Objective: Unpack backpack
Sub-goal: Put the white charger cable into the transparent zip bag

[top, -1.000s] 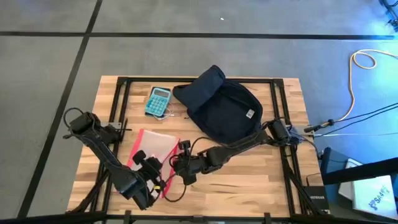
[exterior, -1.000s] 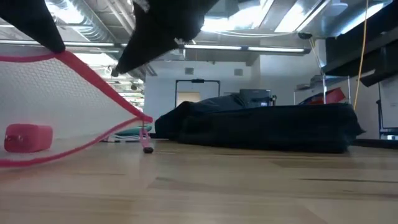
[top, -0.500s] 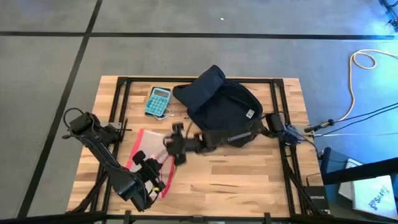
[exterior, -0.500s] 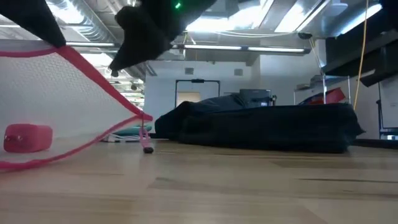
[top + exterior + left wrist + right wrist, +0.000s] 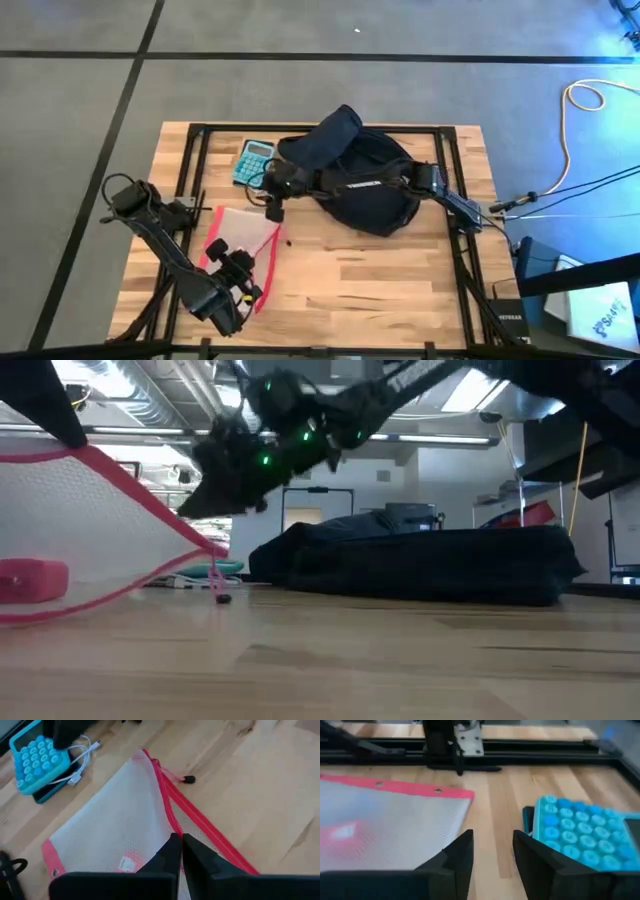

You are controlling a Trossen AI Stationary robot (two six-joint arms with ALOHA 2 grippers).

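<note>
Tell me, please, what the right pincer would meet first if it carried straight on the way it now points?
Probably bare table between the mesh pouch and the blue calculator, then the left arm's base; depth is unclear.

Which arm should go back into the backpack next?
Right. Its open gripper hangs free beside the backpack; the left gripper is shut on the mesh pouch, farther off.
</note>
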